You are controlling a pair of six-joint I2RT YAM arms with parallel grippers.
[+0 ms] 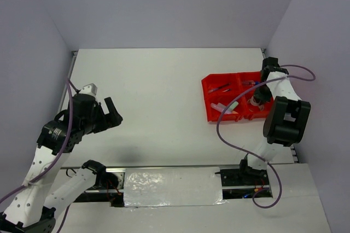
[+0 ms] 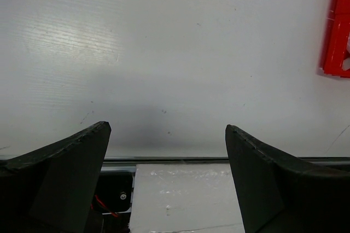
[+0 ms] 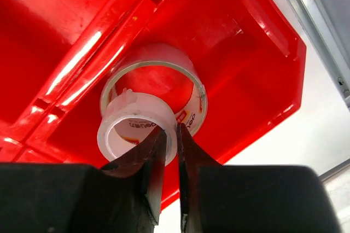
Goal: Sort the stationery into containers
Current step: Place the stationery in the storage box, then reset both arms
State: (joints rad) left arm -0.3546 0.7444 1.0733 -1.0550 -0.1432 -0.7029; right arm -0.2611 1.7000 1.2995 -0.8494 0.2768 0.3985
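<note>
The white bench (image 1: 164,91) carries the red tray (image 1: 210,88) on its right part, and everything else is best placed from that tray. The left arm hangs well to the tray's left, over bare bench, only a corner of the tray showing at the edge of its wrist view. The left gripper (image 2: 167,128) has its jaws spread wide and holds and touches nothing. The right arm reaches down into the tray's near right compartment. In that compartment lies the beige tape roll (image 3: 158,58), flat, with the small clear tape ring (image 3: 123,114) touching it on the side toward the wrist camera. Dark lettering with a red logo runs along the inside of the roll's core, seen through the ring, and more red print shows on the roll just beside it, but both are too small and curved to read with any certainty. The right gripper (image 3: 170,130) has its jaws drawn almost together, a thin slit between them, and the ring's wall sits in that slit at the tips. Whether they pinch it or merely flank it cannot be told. In the tray's far left compartment lie thin dark pens (image 1: 221,87), and in its near left compartment pale pastel pieces (image 1: 227,107).
</note>
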